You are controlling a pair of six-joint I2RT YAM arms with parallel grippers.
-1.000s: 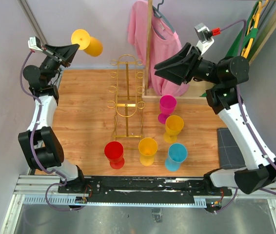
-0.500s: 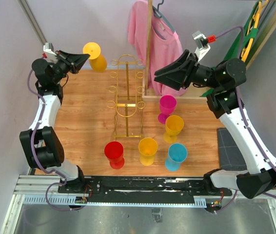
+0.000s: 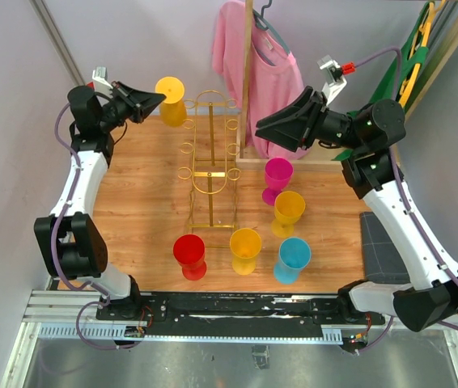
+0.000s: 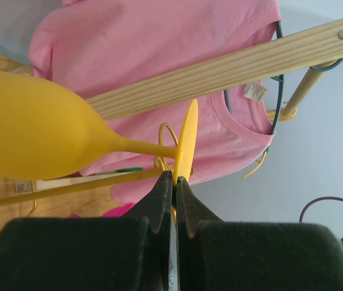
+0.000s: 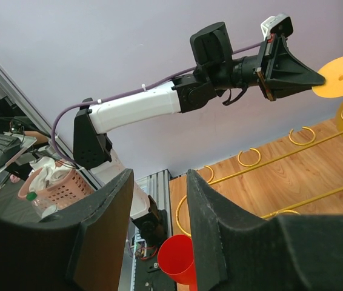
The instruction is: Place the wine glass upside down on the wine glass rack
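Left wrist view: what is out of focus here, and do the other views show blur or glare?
Left wrist view: the left gripper near the lens is soft and dark; the yellow wine glass is sharp. Right wrist view: the right gripper is dark and blurred, the left arm is crisp. Top external view: even light, faint shadows on the table, no glare.

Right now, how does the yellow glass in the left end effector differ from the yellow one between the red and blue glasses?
The held glass hangs in the air by the rack's top; the front-row glass stands on the table. The held one is tipped, foot toward the top camera; the front-row one is upright. The left end effector pinches the held one's foot; nothing touches the other. Both are yellow.
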